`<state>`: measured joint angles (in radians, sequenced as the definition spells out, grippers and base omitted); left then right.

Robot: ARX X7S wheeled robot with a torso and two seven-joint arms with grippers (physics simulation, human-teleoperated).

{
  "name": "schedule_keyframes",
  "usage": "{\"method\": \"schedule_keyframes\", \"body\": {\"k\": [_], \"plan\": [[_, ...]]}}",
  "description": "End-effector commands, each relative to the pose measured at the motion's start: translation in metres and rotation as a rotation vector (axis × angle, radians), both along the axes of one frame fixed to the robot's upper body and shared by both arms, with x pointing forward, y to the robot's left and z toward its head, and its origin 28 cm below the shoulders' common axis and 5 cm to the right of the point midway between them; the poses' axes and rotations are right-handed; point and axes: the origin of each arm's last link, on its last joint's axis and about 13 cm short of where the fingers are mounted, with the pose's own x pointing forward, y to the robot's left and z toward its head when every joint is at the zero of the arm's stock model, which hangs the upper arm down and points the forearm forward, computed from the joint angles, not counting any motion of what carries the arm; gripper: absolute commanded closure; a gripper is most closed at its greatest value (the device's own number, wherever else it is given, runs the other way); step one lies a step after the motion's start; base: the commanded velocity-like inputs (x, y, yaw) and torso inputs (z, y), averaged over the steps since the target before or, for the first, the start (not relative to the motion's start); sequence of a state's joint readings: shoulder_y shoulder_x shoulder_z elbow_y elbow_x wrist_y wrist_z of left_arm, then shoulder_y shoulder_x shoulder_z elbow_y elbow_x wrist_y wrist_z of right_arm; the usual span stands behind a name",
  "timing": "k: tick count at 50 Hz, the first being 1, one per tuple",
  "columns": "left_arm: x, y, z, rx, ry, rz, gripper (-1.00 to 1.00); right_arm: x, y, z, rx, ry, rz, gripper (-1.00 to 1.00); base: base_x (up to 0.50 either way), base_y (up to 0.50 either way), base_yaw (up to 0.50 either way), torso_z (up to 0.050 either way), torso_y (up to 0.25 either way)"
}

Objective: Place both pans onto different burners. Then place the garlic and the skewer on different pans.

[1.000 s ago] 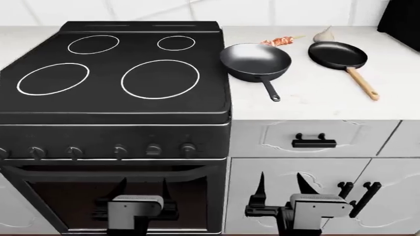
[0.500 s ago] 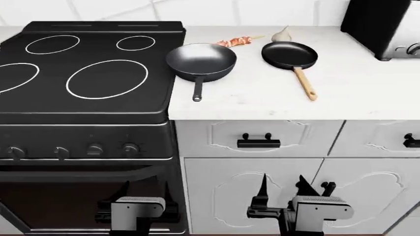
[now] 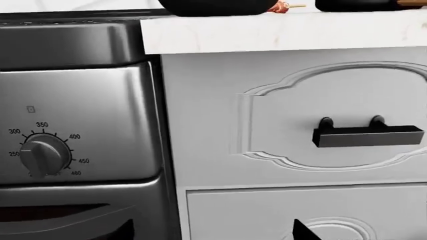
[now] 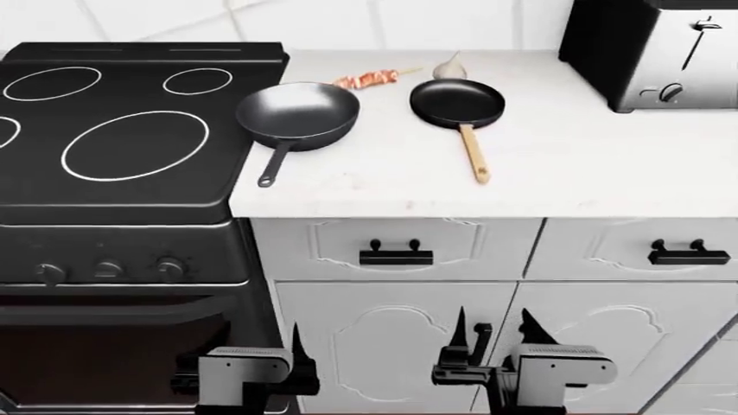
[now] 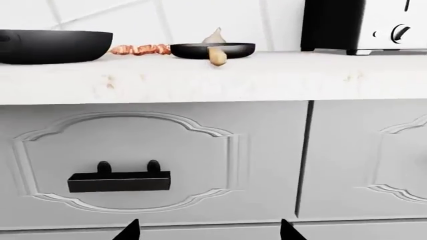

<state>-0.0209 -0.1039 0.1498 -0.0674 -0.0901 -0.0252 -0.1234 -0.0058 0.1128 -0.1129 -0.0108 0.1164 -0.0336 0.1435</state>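
Observation:
The deep pan [image 4: 297,112] with a thin black handle sits on the white counter just right of the stovetop [image 4: 69,186]. The shallow pan [image 4: 458,102] with a wooden handle lies right of it. The skewer [image 4: 363,79] and the garlic [image 4: 448,66] lie behind the pans. One large burner [image 4: 135,145] is in full view. Both grippers hang low in front of the cabinets, open and empty: left gripper [image 4: 256,346] [image 3: 212,235], right gripper [image 4: 496,333] [image 5: 210,232]. In the right wrist view the deep pan [image 5: 53,46], skewer [image 5: 140,49], shallow pan [image 5: 200,49] and garlic [image 5: 215,36] show at counter height.
A toaster [image 4: 652,52] stands at the back right of the counter [image 4: 576,173]. Drawer fronts with black handles [image 4: 396,254] face the grippers. Oven knobs [image 4: 107,271] and one knob close up [image 3: 43,156] are at the left.
The whole view has shifted right along the counter: the stove slid left, the pans moved towards the middle and the toaster came further into view. Both grippers stay low and open.

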Motion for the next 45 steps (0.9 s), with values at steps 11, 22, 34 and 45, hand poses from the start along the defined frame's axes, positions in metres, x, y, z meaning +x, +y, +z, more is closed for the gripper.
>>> {"method": "schedule_keyframes", "body": {"k": [11,22,34,45], "plan": [[0.024,0.004,0.083,-0.122,-0.124,-0.004,-1.0,0.015,-0.007,0.094,-0.216,-0.068,0.023,-1.0,0.0,0.0,0.0,0.05,0.0],[0.052,0.006,0.164,-0.174,-0.199,-0.195,-1.0,0.023,-0.013,0.182,-0.297,-0.118,0.217,-1.0,0.0,0.0,0.0,0.05,0.0],[0.064,0.005,0.215,-0.222,-0.134,-0.26,-1.0,0.026,-0.016,0.236,-0.306,-0.109,0.291,-1.0,0.0,0.0,0.0,0.043,0.0],[0.043,0.013,0.234,-0.192,-0.136,-0.364,-1.0,0.011,-0.027,0.271,-0.392,-0.059,0.222,-1.0,0.0,0.0,0.0,0.0,0.0]]}}
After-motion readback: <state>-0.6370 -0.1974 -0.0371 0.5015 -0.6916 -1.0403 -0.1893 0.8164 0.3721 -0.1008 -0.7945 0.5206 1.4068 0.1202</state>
